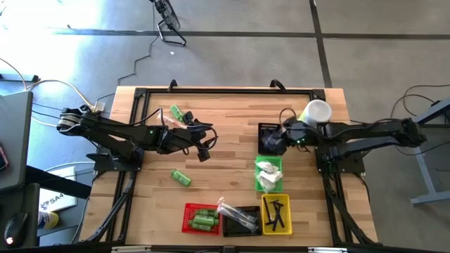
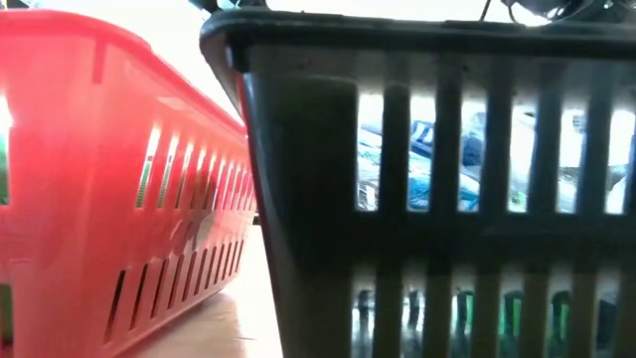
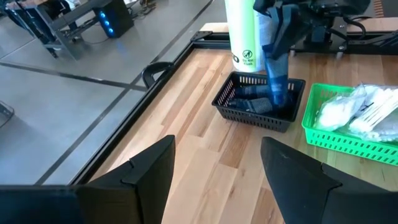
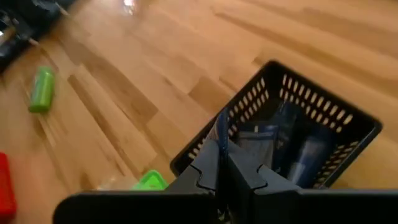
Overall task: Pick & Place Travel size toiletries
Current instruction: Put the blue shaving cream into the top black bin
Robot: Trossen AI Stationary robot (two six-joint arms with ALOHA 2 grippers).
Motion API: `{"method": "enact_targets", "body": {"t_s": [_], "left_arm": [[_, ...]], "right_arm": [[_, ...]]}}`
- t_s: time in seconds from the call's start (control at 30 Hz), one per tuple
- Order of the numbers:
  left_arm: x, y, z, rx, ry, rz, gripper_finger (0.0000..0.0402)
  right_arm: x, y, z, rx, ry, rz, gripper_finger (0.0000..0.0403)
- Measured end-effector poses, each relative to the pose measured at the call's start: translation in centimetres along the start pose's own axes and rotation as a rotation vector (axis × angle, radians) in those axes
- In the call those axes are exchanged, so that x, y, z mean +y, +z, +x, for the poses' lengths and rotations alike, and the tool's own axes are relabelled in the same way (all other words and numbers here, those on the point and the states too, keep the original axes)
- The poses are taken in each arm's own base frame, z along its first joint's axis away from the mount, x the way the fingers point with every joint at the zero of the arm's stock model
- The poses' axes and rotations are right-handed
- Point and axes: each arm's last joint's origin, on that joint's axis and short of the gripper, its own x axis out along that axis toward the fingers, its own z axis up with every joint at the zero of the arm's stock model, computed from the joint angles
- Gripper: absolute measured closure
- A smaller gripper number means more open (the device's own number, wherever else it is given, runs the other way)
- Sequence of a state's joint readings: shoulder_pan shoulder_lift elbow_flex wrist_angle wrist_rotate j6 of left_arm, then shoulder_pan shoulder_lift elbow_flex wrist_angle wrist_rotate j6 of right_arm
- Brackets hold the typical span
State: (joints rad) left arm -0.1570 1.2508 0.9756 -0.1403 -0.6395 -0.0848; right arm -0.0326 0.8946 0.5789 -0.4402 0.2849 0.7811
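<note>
Holding a navy tube [image 3: 277,74] pinched in the right gripper [image 1: 275,143], just above the black basket [image 1: 267,131].
Left gripper [image 1: 204,144] open; two green bottles [image 1: 181,178] lie nearby on open wood.

The high view looks straight down on the whole counter [image 1: 232,140]; the low view sits tight against the red basket [image 2: 109,179]; both wrist views share the black basket [image 3: 258,102].

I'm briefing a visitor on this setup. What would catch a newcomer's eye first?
The right pincer stands out, shut on a dark navy tube over the black basket at mid-table. Next come the coloured baskets: green beside it, red and yellow at the near edge. The left pincer hangs open mid-table.
</note>
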Motion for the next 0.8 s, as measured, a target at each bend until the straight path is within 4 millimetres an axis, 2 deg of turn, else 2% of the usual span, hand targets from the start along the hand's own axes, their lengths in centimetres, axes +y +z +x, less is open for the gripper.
{"method": "enact_targets", "body": {"t_s": [0.37, 0.53, 0.63, 0.8], "left_arm": [[0.0, -0.4, 0.0, 0.032, 0.003, -0.006, 0.017], [0.0, -0.4, 0.0, 0.032, 0.003, -0.006, 0.017], [0.0, -0.4, 0.0, 0.032, 0.003, -0.006, 0.017], [0.0, -0.4, 0.0, 0.035, 0.004, -0.004, 0.017]], "right_arm": [[0.3, -0.7, 2.0, 0.079, -0.049, 0.001, 0.0399], [0.2, -0.8, 2.9, 0.06, -0.116, -0.029, 0.0396], [0.1, -0.9, 3.2, 0.051, -0.147, -0.052, 0.0375], [0.2, -0.8, 3.2, 0.032, -0.143, -0.059, 0.0306]]}}
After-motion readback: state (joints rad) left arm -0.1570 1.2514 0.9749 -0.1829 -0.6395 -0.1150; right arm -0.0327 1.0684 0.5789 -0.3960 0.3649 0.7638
